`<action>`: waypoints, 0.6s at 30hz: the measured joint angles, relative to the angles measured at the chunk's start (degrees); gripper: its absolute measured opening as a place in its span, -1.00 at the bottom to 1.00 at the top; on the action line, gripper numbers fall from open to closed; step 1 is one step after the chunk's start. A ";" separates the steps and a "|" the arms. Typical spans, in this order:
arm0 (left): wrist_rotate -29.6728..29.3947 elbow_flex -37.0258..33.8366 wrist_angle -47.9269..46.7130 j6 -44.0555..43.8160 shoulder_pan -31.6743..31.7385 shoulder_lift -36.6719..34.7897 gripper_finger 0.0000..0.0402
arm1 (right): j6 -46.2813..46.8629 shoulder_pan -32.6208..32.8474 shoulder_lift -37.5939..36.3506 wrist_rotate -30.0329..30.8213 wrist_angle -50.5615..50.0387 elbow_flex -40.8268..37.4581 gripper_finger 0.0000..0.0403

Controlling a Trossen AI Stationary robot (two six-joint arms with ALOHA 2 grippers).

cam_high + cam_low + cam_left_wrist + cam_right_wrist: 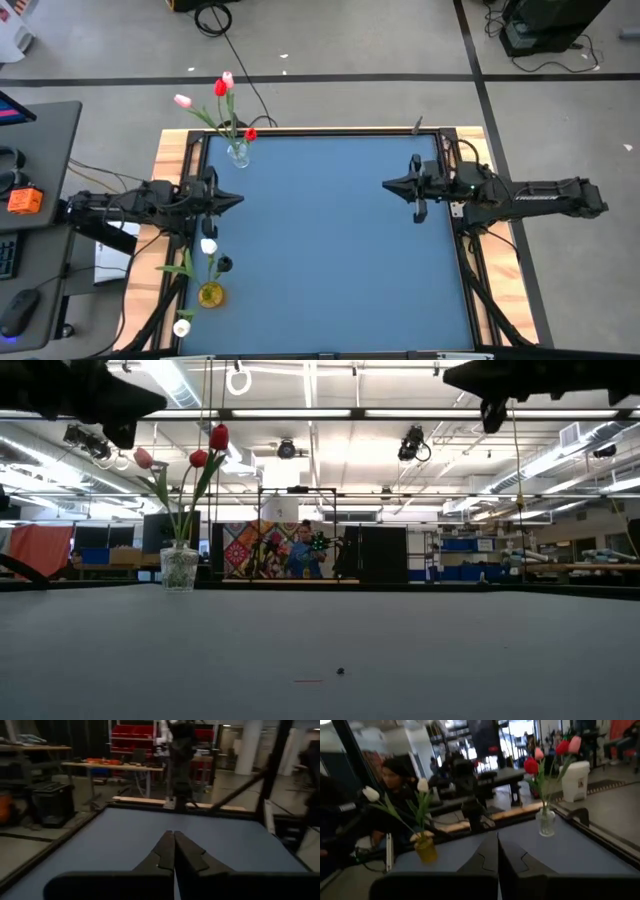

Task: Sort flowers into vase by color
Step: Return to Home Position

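Big open lab room, benches and ceiling lights behind; the blue table (330, 250) has two vases, both at the frame's left in the high view. Lower left: the yellow vase (211, 294) holds the white tulips (208, 246) plus one dark bud (225, 264). Upper left: the glass vase (238, 152) holds the red and pink tulips (222, 88), stems down the neck, heads leaning out past the table edge. Colours look split by vase and no loose flower is seen on the mat, so sorting reads as done. Next, the left gripper (236, 200) hangs over the left edge between the two vases, fingers pressed together, nothing in them. At right of centre the right gripper (388, 185) is raised, well apart from both vases, fingers together too, empty. The arms point at each other, each near its own side: likely a parked pose, clear of the stems.
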 joint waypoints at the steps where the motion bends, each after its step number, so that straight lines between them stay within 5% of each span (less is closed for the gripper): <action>1: 0.68 -0.80 -0.03 0.08 -0.01 -0.88 -0.98 | 0.19 -0.14 -0.94 -0.02 1.26 -1.13 -1.00; 18: 0.69 -12.69 13.31 -0.74 0.00 -6.93 -0.98 | 1.07 -1.76 -6.42 -2.84 14.50 -12.87 -0.99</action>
